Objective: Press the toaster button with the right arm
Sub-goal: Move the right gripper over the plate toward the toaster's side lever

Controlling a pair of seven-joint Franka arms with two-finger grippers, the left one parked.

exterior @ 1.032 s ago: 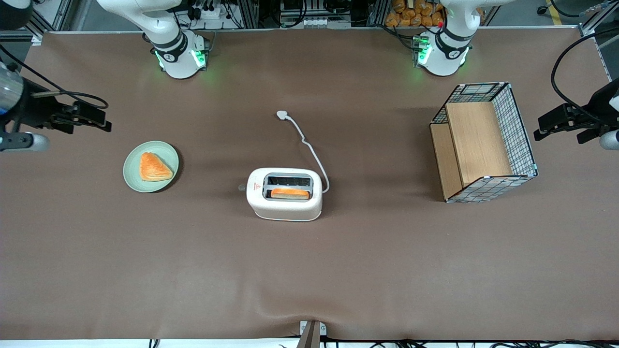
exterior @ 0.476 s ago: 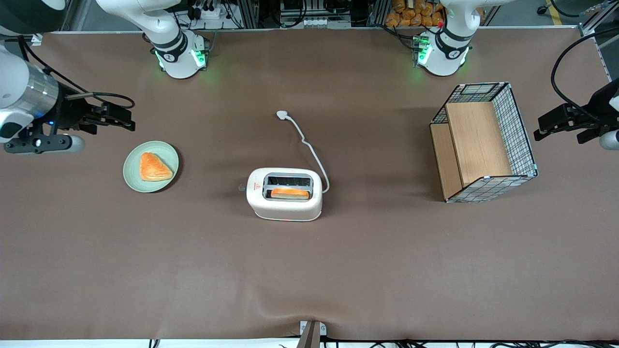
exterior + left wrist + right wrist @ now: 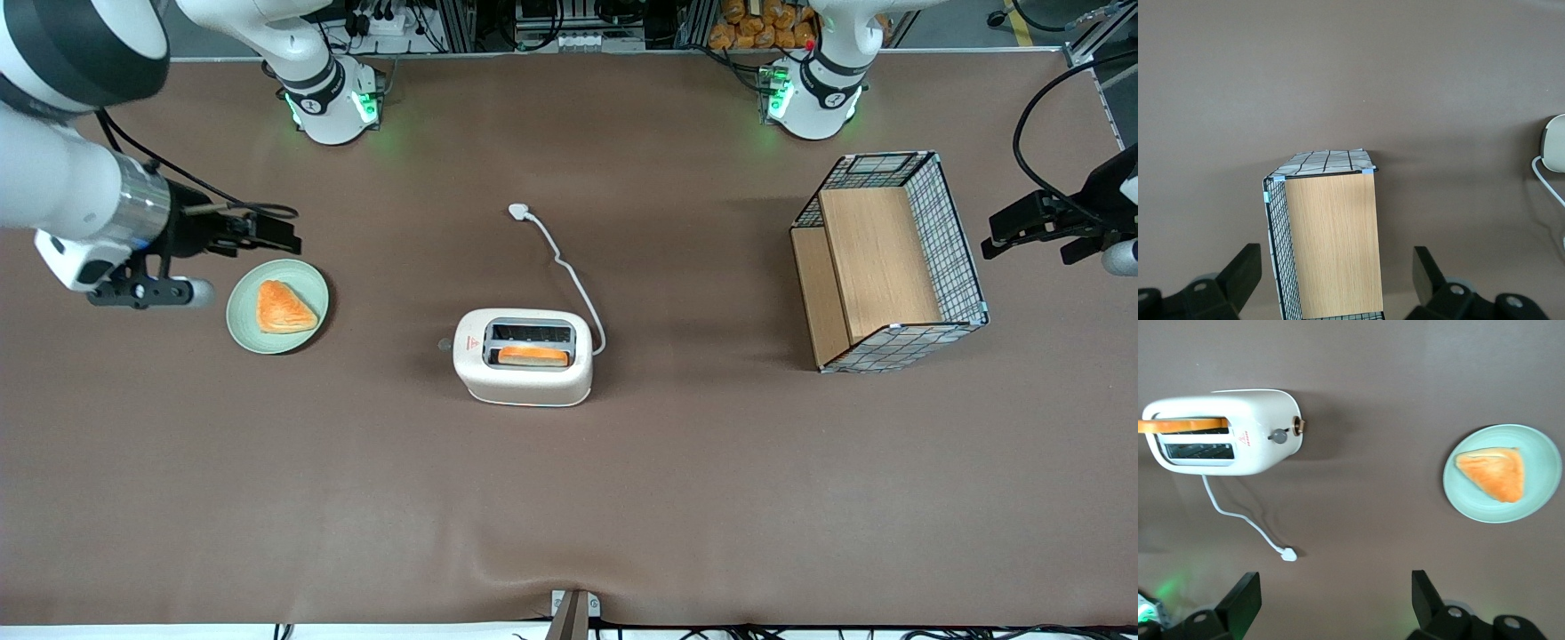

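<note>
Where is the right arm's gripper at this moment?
In the front view the gripper is above the green plate's farther edge, toward the working arm's end of the table, well short of the toaster and its button; fingers open.

Right arm: enters at the upper left of the front view, forearm white, a black joint band at the frame's top corner, silver wrist ring ahead of the black tool mount. The wrist lies roughly level, pointing toward the frame's centre. Tool: slim and black, at the left of the front view, held above the bench. In the right wrist view its two fingers stand spread well apart, with nothing between them.
</note>
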